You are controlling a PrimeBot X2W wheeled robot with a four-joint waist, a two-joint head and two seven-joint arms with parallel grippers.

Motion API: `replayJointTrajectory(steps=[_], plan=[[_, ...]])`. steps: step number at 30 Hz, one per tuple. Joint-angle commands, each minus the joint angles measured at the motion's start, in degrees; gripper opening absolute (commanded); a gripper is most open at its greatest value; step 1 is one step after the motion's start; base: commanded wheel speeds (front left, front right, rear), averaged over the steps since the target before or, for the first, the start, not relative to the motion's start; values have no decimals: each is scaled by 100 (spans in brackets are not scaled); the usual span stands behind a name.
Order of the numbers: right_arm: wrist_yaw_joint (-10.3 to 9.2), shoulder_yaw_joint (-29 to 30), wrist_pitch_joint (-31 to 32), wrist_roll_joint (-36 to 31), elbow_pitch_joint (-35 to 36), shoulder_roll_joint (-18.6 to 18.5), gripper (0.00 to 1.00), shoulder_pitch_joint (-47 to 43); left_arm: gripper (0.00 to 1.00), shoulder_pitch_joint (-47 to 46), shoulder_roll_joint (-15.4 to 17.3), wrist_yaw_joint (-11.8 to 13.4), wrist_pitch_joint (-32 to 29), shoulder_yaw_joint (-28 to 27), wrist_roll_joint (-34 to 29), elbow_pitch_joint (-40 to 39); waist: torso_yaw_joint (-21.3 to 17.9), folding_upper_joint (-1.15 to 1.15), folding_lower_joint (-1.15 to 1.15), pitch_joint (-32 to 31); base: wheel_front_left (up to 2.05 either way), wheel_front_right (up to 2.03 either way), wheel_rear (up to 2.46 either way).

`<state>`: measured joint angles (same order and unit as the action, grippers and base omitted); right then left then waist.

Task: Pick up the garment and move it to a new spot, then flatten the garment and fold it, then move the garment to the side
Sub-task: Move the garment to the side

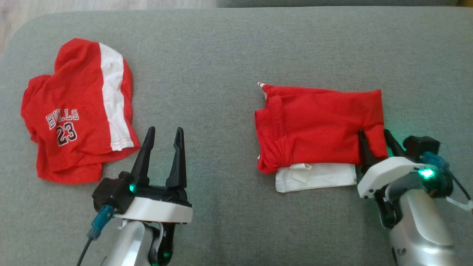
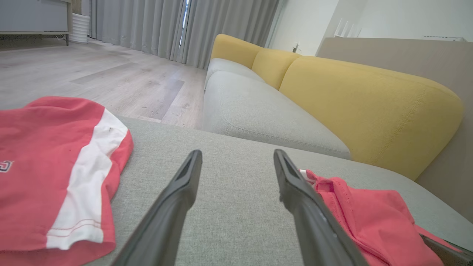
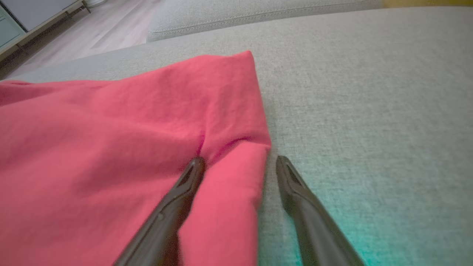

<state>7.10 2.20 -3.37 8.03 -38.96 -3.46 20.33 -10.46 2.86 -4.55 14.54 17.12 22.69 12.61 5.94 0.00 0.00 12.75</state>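
Right gripper (image 3: pixel 239 162), fingers spread, straddles the edge of the folded garment (image 3: pixel 111 147); left gripper (image 2: pixel 237 153) gapes empty, its wrist view revealing yellow sofa backs (image 2: pixel 369 103).

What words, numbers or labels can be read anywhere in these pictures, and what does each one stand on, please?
"BULLS": on the red and white jersey, in the head view.
"23": just below it on the same jersey.
White tag on the white part of the folded red garment: too small to read.
Lettering at the left edge of the left wrist view, on the jersey: cut off, not readable.
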Motion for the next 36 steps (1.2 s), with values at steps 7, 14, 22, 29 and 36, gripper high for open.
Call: replayJointTrajectory(steps=[7,14,22,29,36], plan=[[39,-140,-207,-835,92,-28,0,409,100,-214,2,-3,46,-155,-19,-180,-265,0,0,-65,0,0,0],[39,-97,-17,-1044,355,-1100,0,567,100,-256,2,7,46,-134,-8,-264,-398,0,0,-28,0,0,0],[39,78,234,-810,339,-2421,0,724,100,-321,2,-14,46,-109,-31,-371,-411,0,0,134,0,0,0],[39,457,360,-886,215,-2802,0,792,100,-372,2,-40,46,-99,-57,-409,-352,0,0,254,0,0,0],[39,978,463,-1222,348,-2787,0,822,100,-372,2,-59,46,-108,-90,-414,-343,0,0,322,0,0,0]])
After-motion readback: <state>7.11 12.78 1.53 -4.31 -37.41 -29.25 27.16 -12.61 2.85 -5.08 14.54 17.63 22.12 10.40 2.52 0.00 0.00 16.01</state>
